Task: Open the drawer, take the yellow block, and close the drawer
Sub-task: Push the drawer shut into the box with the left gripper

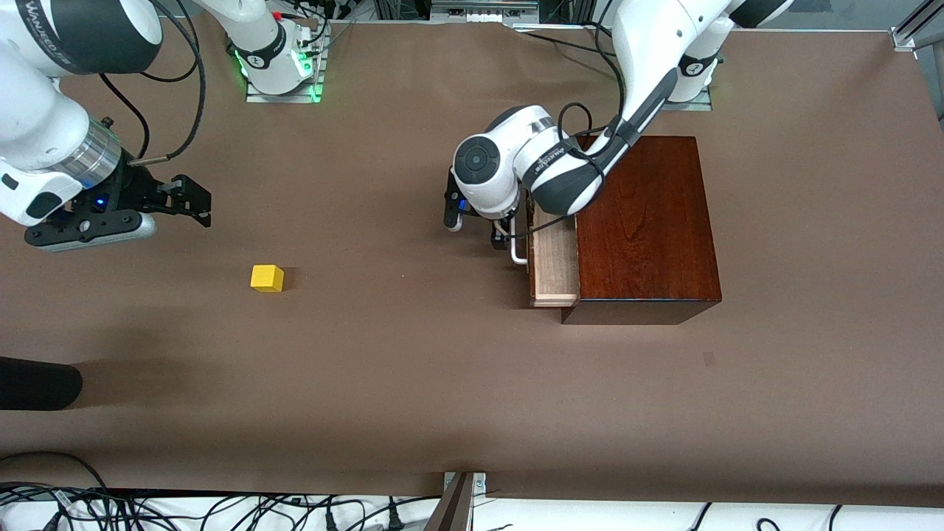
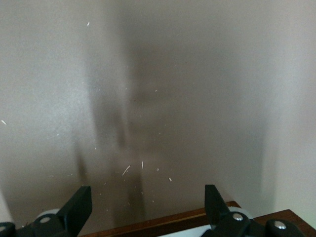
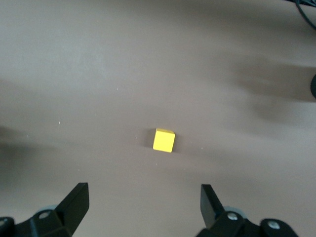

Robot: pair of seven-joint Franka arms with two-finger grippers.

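Note:
The yellow block lies on the bare brown table, outside the drawer, toward the right arm's end. My right gripper hangs open high above the table, holding nothing. The drawer sticks partly out of the mahogany box, showing its pale wood tray. Its white bar handle sits just by my left gripper. That gripper is open in front of the drawer, fingers wide apart and gripping nothing. The drawer's dark front edge shows between them.
A dark rounded object juts in at the table's edge toward the right arm's end, nearer the front camera than the block. Cables run along the near edge. Brown tabletop spreads between block and box.

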